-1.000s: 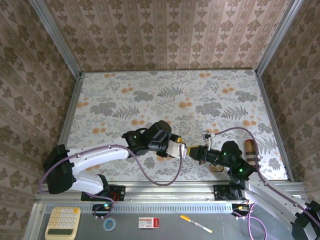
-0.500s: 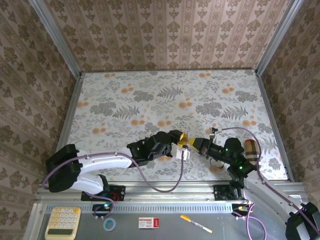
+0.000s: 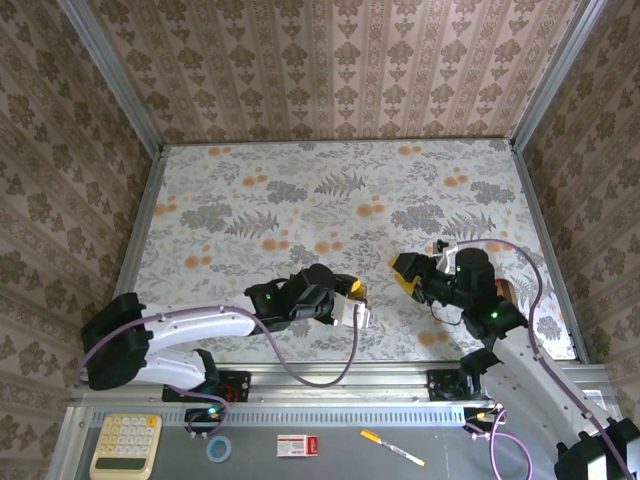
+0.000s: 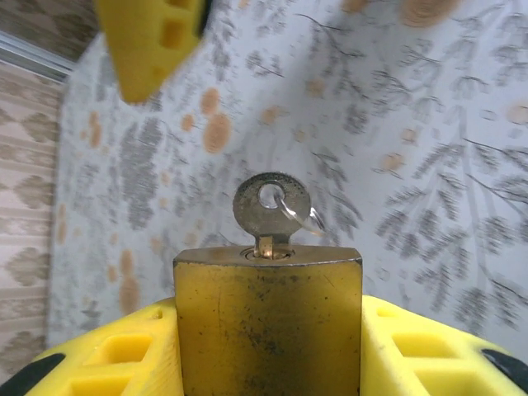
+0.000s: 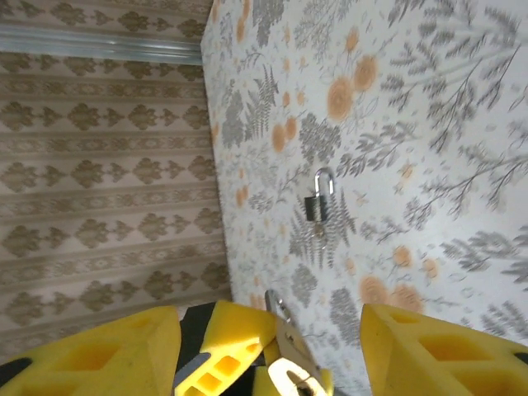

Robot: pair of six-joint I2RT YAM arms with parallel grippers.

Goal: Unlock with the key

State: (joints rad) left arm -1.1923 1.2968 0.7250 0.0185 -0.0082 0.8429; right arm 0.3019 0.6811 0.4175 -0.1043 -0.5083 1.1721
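Observation:
My left gripper (image 4: 268, 351) is shut on a brass padlock (image 4: 268, 330), with a yellow finger (image 4: 107, 355) on each side of the body. The key (image 4: 269, 210) stands in the keyhole on the padlock's top. It has a round silvery head with a thin ring through its hole. From above, the left gripper (image 3: 352, 300) is well above the table near the front. My right gripper (image 3: 405, 267) hangs a short way to its right, apart from it. The right gripper (image 5: 268, 330) is open with nothing between its fingers (image 5: 429, 346), and the left gripper's yellow finger (image 5: 239, 330) faces it.
A second small padlock (image 5: 317, 200) with a raised silvery shackle lies farther out on the flowered table (image 3: 330, 190). Patterned walls close the back and both sides. On the front ledge are a calculator (image 3: 125, 443), a small box (image 3: 297, 445) and a pen (image 3: 392, 447).
The right gripper has opened, let go of the key and drawn back up and to the right. The left gripper keeps hold of the padlock, with the key left in the lock.

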